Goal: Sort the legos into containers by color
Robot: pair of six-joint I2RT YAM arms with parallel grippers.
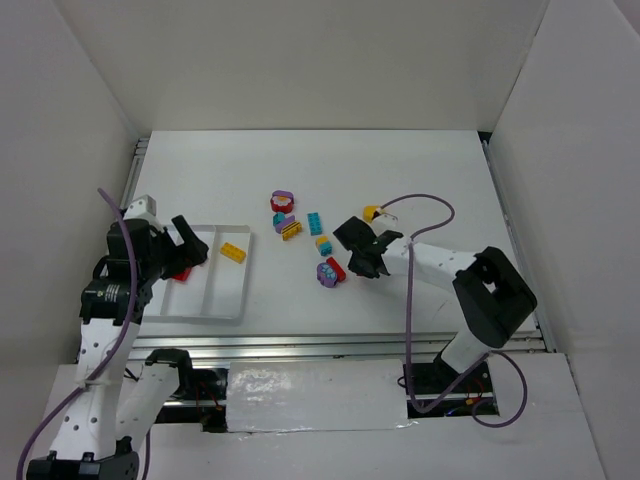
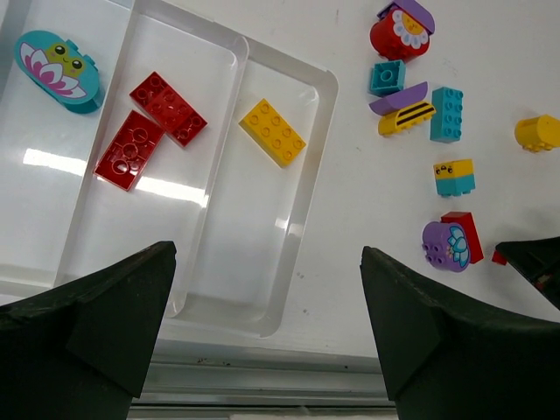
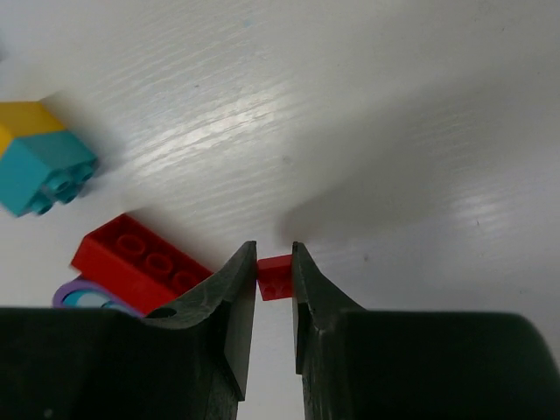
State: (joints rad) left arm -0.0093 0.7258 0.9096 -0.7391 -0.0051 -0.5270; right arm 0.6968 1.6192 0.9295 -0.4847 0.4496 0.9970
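white worktop carries it all: the right fingers are clamped on a small red brick (lifted or not, i cannot tell). the tray with its red compartment lies well apart to their left, below the left fingers, which stand wide apart.

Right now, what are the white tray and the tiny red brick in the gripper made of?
The white tray looks like glossy plastic: light glares off its floor and its corners are moulded round. The red brick pinched in the right gripper is probably hard, smooth plastic: even colour, round studs.
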